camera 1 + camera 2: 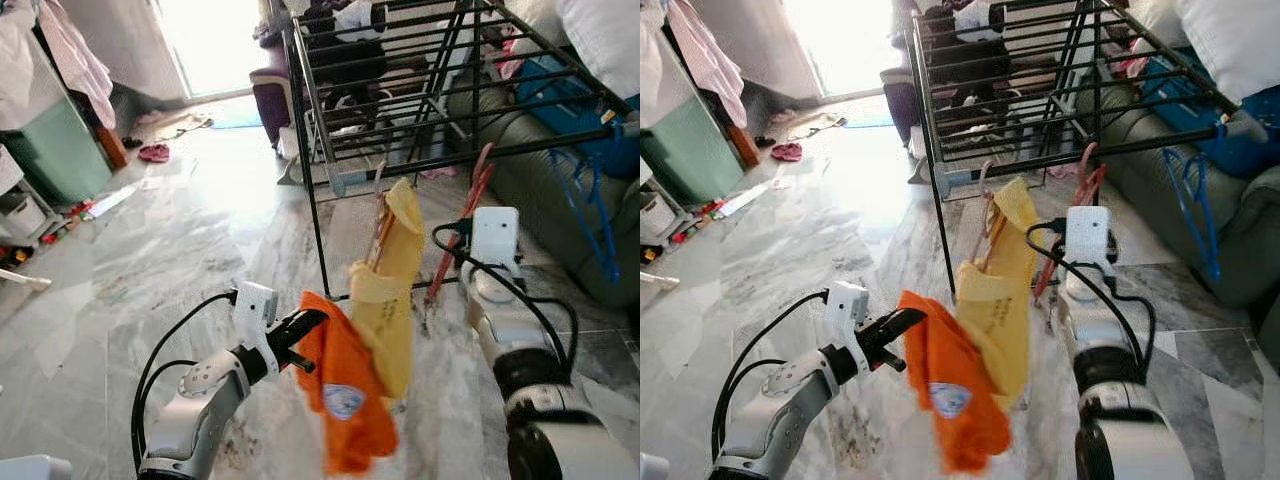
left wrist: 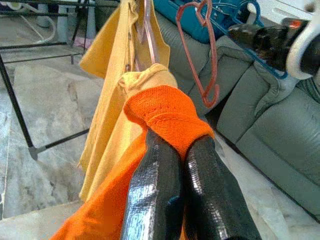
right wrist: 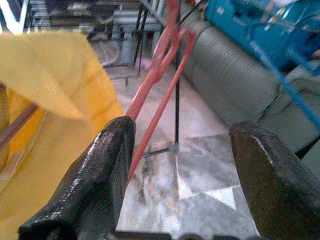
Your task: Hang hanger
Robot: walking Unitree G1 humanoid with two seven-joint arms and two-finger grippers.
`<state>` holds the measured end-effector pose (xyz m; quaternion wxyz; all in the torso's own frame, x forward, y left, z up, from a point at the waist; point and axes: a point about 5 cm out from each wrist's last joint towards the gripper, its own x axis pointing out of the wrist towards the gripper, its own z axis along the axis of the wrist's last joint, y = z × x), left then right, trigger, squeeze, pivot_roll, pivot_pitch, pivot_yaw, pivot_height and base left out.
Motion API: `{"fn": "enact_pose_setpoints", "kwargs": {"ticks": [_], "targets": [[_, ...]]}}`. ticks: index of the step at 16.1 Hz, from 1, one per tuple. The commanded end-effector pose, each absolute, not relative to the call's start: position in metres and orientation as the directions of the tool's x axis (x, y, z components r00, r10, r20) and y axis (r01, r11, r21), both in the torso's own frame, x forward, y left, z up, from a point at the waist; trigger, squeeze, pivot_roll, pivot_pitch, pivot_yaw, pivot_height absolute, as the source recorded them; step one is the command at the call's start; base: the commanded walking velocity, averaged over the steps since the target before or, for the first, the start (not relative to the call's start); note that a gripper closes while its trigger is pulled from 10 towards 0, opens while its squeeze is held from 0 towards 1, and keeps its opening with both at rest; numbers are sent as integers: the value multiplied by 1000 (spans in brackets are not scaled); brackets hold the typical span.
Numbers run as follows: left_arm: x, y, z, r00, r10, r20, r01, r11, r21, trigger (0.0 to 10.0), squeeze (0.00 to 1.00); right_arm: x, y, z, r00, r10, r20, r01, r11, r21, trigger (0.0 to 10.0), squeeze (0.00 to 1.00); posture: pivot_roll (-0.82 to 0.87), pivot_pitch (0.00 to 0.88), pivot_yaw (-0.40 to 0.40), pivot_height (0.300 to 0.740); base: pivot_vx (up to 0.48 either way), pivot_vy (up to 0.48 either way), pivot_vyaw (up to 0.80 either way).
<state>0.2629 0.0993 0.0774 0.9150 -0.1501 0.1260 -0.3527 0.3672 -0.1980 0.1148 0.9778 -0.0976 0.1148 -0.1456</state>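
Daylight floods in from a doorway (image 1: 210, 45) at the far end of the room — it is blown out to white, and its glare spreads across the polished marble floor (image 1: 200, 190). The head views are fairly sharp, with straight rack bars bowing slightly toward the edges. In the left wrist view the orange cloth (image 2: 167, 115) is crisp while the grey sofa (image 2: 270, 125) behind is soft. The right wrist view is hazier — the yellow cloth (image 3: 55, 70) close to the lens is smeared and out of focus.
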Motion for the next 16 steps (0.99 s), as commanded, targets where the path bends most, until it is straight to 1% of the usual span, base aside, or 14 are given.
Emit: {"fn": "enact_pose_setpoints", "kwargs": {"ticks": [1, 2, 5, 8, 9, 11, 12, 13, 14, 16], "targets": [[262, 103, 82, 718, -686, -119, 618, 706, -346, 10000, 0, 372, -193, 118, 938, -285, -197, 241, 945, -220, 10000, 0, -67, 38, 114, 740, 0, 0, 0], [259, 104, 81, 714, -689, -126, 619, 704, -348, 10000, 0, 377, -183, 120, 945, -255, -205, 210, 953, -216, 10000, 0, -59, 47, 112, 740, 0, 0, 0], [255, 105, 80, 712, -689, -136, 617, 706, -348, 10000, 0, 381, -173, 117, 947, -210, -242, 162, 965, -206, 10000, 0, -48, 54, 108, 740, 0, 0, 0], [253, 105, 81, 711, -689, -140, 615, 707, -349, 10000, 0, 381, -173, 112, 942, -186, -278, 134, 971, -196, 10000, 0, -32, 62, 106, 740, 0, 0, 0], [250, 106, 81, 709, -690, -148, 615, 707, -349, 10000, 0, 380, -181, 108, 927, -198, -318, 150, 974, -168, 10000, 0, -20, 72, 106, 740, 0, 0, 0], [247, 109, 81, 708, -688, -156, 613, 710, -347, 10000, 0, 379, -197, 109, 914, -231, -332, 185, 969, -164, 10000, 0, -6, 82, 111, 740, 0, 0, 0], [247, 109, 81, 709, -688, -157, 613, 710, -347, 10000, 0, 380, -199, 110, 915, -235, -328, 187, 967, -172, 10000, 0, -5, 84, 112, 740, 0, 0, 0], [245, 110, 81, 708, -688, -163, 612, 712, -345, 10000, 0, 380, -205, 112, 915, -240, -325, 189, 965, -180, 863, 0, -1, 89, 114, 740, 0, 0, 0], [244, 111, 81, 707, -687, -167, 611, 713, -344, 10000, 0, 381, -210, 115, 916, -245, -319, 193, 964, -184, 0, 0, 3, 93, 116, 740, 0, 0, 0], [243, 113, 81, 706, -686, -175, 611, 715, -341, 10000, 0, 383, -216, 121, 915, -252, -314, 201, 962, -187, 0, 0, 8, 96, 121, 740, 0, 0, 0]]}}
